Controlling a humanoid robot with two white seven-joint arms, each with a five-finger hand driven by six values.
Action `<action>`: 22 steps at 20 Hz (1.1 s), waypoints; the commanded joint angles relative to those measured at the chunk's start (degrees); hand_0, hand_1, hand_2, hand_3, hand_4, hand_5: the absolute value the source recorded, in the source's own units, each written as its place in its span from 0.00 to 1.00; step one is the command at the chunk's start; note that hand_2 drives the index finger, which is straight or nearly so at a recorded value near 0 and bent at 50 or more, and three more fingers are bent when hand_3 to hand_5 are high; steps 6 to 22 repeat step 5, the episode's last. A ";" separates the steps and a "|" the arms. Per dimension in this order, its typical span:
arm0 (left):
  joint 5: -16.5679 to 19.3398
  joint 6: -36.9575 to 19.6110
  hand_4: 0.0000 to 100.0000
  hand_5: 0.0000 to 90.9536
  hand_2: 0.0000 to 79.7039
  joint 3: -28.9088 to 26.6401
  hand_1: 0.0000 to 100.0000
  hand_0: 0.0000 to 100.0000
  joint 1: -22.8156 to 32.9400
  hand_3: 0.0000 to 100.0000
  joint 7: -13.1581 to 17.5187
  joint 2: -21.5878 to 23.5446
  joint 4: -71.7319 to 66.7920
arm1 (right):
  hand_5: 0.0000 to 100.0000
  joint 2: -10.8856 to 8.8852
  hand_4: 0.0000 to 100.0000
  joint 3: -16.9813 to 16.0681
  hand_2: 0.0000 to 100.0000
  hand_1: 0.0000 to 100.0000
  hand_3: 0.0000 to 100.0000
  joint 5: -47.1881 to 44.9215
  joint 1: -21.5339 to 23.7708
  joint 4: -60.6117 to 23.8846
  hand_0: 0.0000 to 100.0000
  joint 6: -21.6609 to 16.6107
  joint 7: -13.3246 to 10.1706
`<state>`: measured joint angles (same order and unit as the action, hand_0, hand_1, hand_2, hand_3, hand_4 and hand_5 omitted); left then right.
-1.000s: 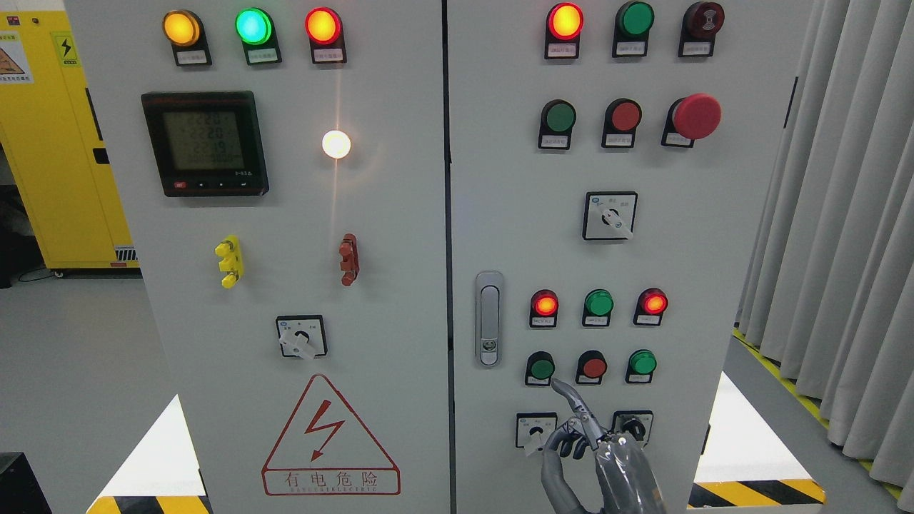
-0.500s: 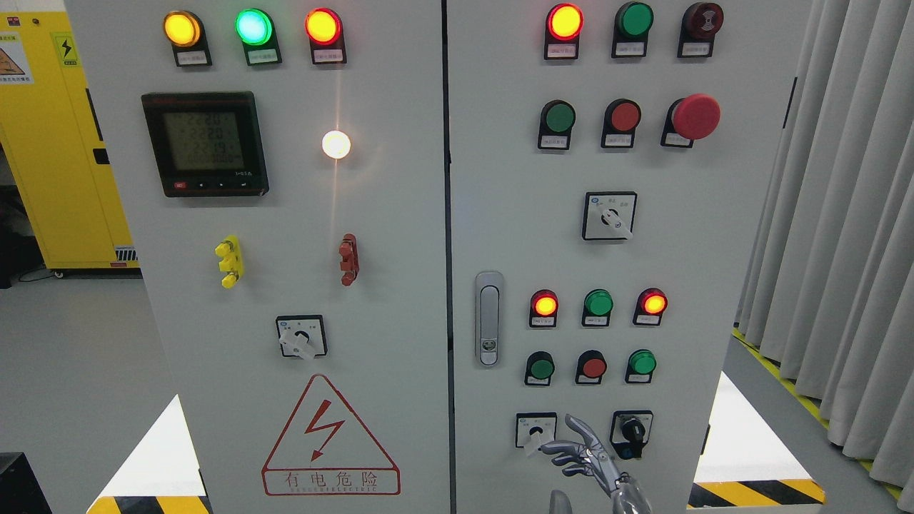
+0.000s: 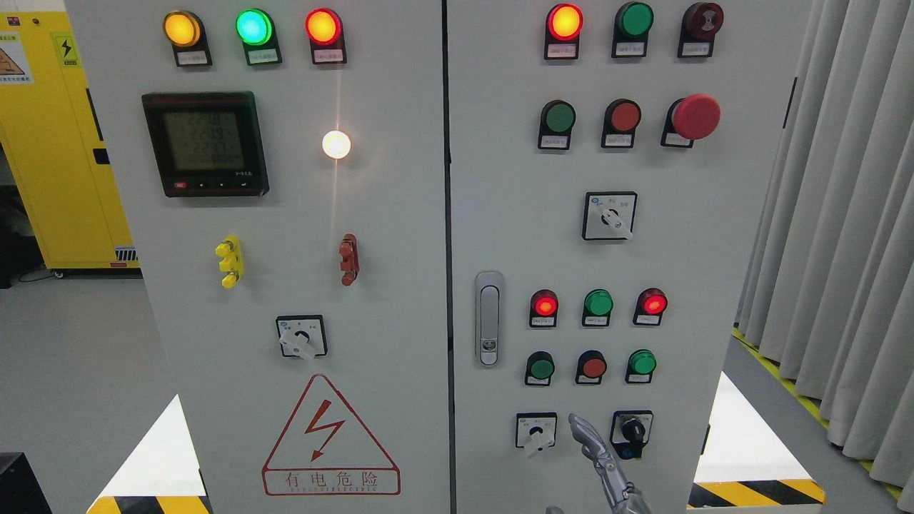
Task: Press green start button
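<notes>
On the right door of the grey control cabinet [image 3: 678,250], a green push button [image 3: 541,368] sits at the left of a low row, beside a red button [image 3: 593,368] and a green lamp [image 3: 643,363]. A second green push button [image 3: 559,116] is higher up. Only a slim grey part of my right hand [image 3: 589,442] shows, rising from the bottom edge. Its tip lies below and to the right of the low green button, clear of it, between two selector switches [image 3: 535,430] [image 3: 631,430]. It holds nothing. My left hand is out of view.
A door latch [image 3: 488,318] sits left of the buttons, and a red mushroom stop button [image 3: 696,116] is at the upper right. The left door carries a meter [image 3: 205,143] and a warning triangle [image 3: 330,435]. Grey curtains [image 3: 842,250] hang to the right; a yellow cabinet [image 3: 57,143] stands at the far left.
My right hand has dropped from the low green button, where its tip touched a second ago, down and right toward the bottom edge. Less of it shows now.
</notes>
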<state>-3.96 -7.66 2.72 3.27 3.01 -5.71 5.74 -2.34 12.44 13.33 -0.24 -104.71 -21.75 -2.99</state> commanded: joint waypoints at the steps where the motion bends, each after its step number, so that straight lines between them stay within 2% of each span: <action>1: 0.00 0.02 0.00 0.00 0.00 0.00 0.56 0.12 -0.02 0.00 -0.02 0.00 -0.03 | 0.09 -0.21 0.15 0.74 0.00 0.69 0.07 -0.59 0.94 -1.20 0.64 -0.05 -0.08; 22: 0.00 0.02 0.00 0.00 0.00 0.00 0.56 0.12 -0.02 0.00 -0.02 0.00 -0.03 | 0.09 -0.21 0.15 0.74 0.00 0.69 0.08 -0.59 0.86 -1.12 0.62 -0.05 -0.08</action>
